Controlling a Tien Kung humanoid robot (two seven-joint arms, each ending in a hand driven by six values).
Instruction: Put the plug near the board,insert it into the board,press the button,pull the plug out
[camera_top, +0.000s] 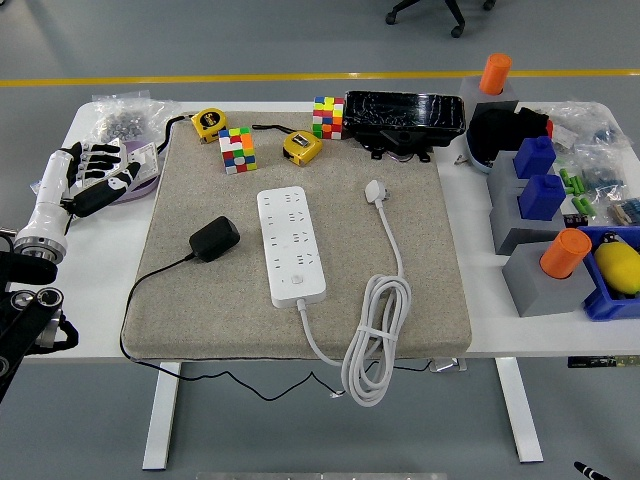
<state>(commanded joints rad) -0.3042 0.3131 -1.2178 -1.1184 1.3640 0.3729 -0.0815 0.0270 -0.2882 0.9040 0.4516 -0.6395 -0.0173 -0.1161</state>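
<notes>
We take the white power strip (291, 246) as our landmark: it lies flat near the middle of a grey mat (300, 250) that covers much of the white tabletop (100, 290). The black plug (214, 239), a small adapter block, rests on the mat just left of the strip, not touching it, and its thin black cable (150, 285) runs away from the strip toward the mat's near left corner. Right of the strip lies the strip's own white plug (375, 190), with its white cord (375, 330) coiled near the mat's near edge. Beyond the strip, along the mat's far edge, we see two colourful cubes (237, 149) and two yellow tape measures (209, 122). Well to the left of the strip, off the mat, our left hand (95, 175) hovers at the tabletop's left edge with its fingers loosely spread and nothing in them; it seems to hang just above the surface, though from this angle we cannot be sure. Far right of the strip stand grey and blue blocks with orange cylinders (560, 255).
</notes>
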